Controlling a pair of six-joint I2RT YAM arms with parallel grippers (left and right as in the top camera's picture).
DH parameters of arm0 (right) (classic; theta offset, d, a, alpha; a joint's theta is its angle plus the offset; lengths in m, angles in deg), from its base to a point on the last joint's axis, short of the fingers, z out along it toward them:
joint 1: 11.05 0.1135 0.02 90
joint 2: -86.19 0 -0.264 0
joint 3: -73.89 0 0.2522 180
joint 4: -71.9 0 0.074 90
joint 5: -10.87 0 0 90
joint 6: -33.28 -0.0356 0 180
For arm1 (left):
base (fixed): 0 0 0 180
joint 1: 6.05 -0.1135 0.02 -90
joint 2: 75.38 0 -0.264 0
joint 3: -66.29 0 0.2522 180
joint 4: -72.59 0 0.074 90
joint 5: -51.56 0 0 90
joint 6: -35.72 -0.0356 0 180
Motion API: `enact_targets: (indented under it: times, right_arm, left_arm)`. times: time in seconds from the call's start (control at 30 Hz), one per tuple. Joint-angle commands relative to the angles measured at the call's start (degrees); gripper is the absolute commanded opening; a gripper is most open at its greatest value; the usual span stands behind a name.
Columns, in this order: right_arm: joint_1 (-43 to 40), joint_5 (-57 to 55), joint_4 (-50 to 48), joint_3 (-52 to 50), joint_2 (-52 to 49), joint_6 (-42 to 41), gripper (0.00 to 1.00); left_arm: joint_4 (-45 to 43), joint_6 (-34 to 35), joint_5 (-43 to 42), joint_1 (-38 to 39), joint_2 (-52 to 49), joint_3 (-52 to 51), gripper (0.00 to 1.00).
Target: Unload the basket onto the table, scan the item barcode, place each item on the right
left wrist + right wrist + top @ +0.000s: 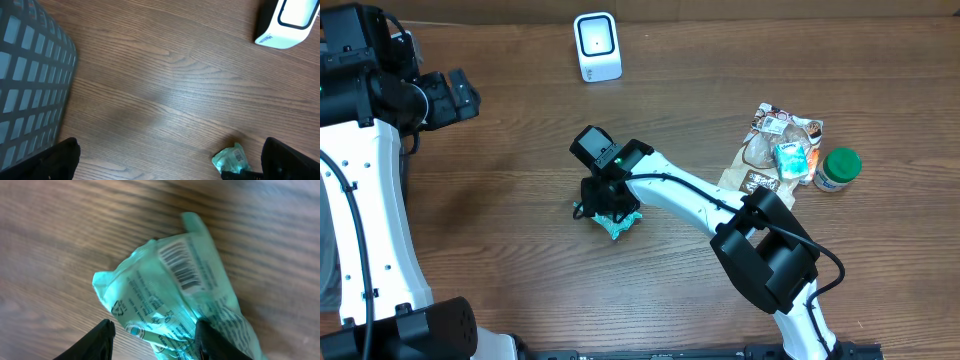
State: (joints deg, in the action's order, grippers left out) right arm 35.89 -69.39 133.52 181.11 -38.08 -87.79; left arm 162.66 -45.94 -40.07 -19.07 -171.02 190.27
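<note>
Our right end effector (155, 330) straddles a packet (170, 280) beneath it, fingers partly apart; our left end effector (172, 157) gapes empty. We count three packets, one scanner (597, 45), one jar (838, 168).

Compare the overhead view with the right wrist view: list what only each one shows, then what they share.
Only overhead: the scanner, a green-lidded jar beside a pile of bags, and the left arm. Only right wrist: the barcode and small print on the packet. Both: the green packet at the right gripper, lying on the wooden table.
</note>
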Motion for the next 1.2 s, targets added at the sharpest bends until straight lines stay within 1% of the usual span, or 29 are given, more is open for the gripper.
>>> enact_targets:
  times: [0.0,0.1,0.17,0.23,0.33,0.43,0.5,0.6,0.63,0.7,0.73,0.8,0.83,0.9,0.97,1.1,1.17]
  right_arm:
    - [-0.11,-3.5,-0.24,-1.9,-1.22,18.51,0.52]
    - [-0.11,-4.26,-0.33,-1.9,-1.22,27.93,0.53]
    - [-0.13,-6.19,-0.5,-1.9,-1.22,31.17,0.56]
    - [-0.48,-8.85,-0.52,-1.79,-1.2,33.07,0.56]
    - [-1.16,-9.55,0.85,0.07,-1.03,32.81,0.55]
    - [-2.03,-6.73,2.64,3.28,0.22,32.44,0.55]
    - [-2.36,-5.99,3.67,5.27,1.55,30.51,0.55]
    - [-2.91,-6.1,6.71,8.2,3.74,24.98,0.55]
    - [-3.19,-6.23,8.11,9.03,4.42,21.38,0.52]
    - [-4.04,-6.27,10.51,9.57,5.4,10.99,0.37]
    - [-4.52,-6.27,11.67,9.57,5.44,5.14,0.32]
    - [-5.44,-6.23,13.62,8.96,5.2,-9.2,0.31]
    - [-5.46,-6.23,13.4,8.35,5.16,-12.68,0.31]
    - [-5.25,-6.25,11.78,6.69,5.09,-17.35,0.31]
    - [-4.39,-6.27,9.7,4.94,5.09,-20.22,0.31]
    - [-1.62,-6.73,2.25,0.79,4.63,-20.5,0.32]
    - [-0.74,-9.7,1.92,-0.87,4.61,-23.63,0.31]
  left_arm:
    - [-0.07,-1.29,0.15,-0.09,0.42,1.11,0.99]
    - [-0.07,-1.29,0.15,-0.09,0.42,1.11,0.99]
    - [-0.07,-1.29,0.15,-0.09,0.42,1.11,1.0]
    - [-0.04,-1.29,0.15,-0.09,0.42,1.11,0.99]
    - [-0.07,-1.29,0.15,-0.09,0.42,1.11,0.99]
    - [-0.04,-1.29,0.15,-0.09,0.42,1.11,0.99]
    - [-0.07,-1.29,0.15,-0.09,0.42,1.11,1.0]
    - [-0.04,-1.29,0.15,-0.09,0.42,1.11,1.0]
    - [-0.04,-1.29,0.15,-0.09,0.42,1.11,0.99]
    - [-0.07,-1.29,0.15,-0.09,0.42,1.11,1.0]
    - [-0.07,-1.29,0.15,-0.09,0.42,1.11,1.0]
    - [-0.07,-1.29,0.15,-0.09,0.42,1.11,1.0]
    - [-0.07,-1.29,0.15,-0.09,0.42,1.11,1.0]
    - [-0.07,-1.29,0.15,-0.09,0.42,1.11,1.0]
    - [-0.07,-1.29,0.15,-0.09,0.42,1.11,0.99]
    - [-0.07,-1.29,0.15,-0.09,0.42,1.11,0.99]
    - [-0.04,-1.29,0.15,-0.09,0.42,1.11,0.99]
